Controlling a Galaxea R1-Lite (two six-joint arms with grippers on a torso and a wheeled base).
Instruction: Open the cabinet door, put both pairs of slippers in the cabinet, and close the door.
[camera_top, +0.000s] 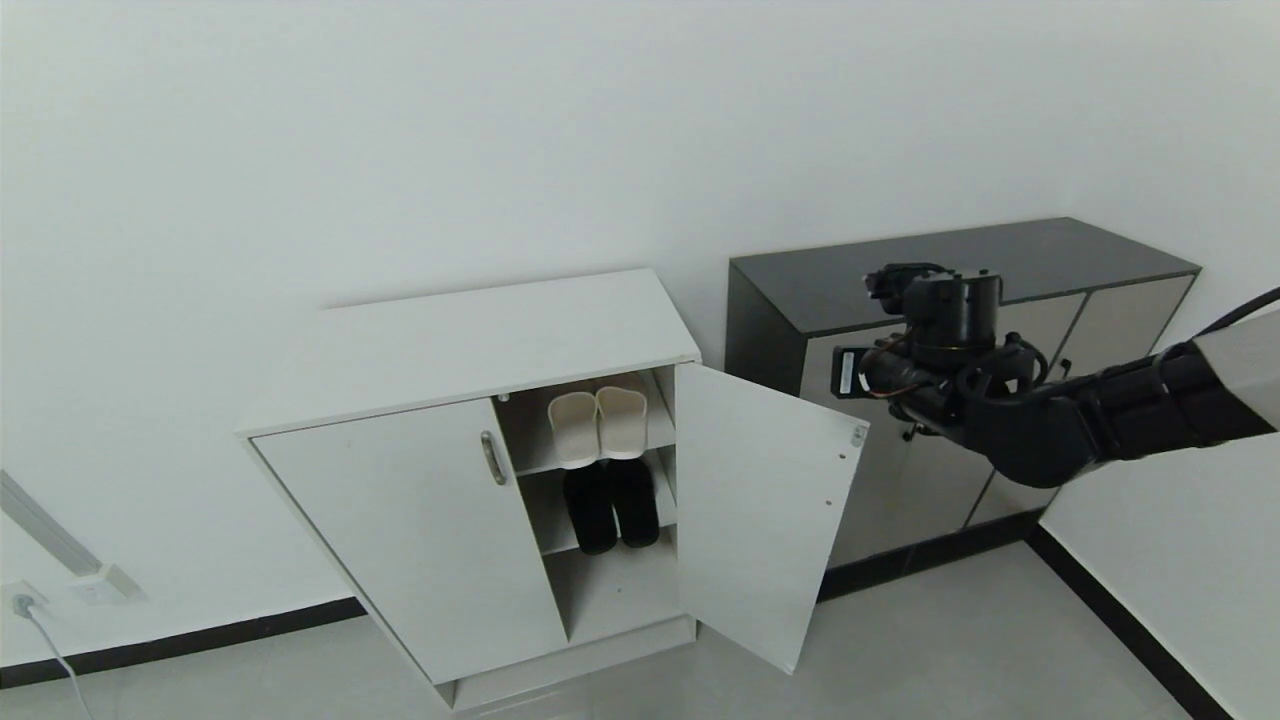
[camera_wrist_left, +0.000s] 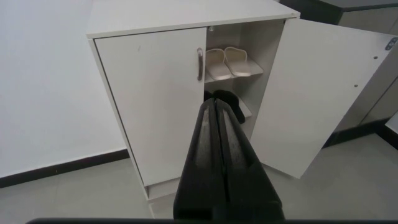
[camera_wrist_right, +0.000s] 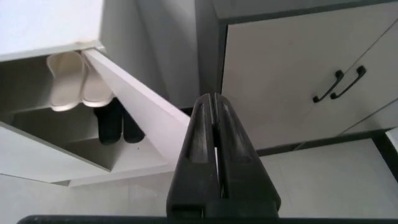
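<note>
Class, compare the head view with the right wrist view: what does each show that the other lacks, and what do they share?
Head view adds: the closed left door with its metal handle, and a wall socket. Right wrist view adds: the right gripper, shut, and two dark handles on the grey cabinet. Both show the white slippers, the black slippers and the open right door.
</note>
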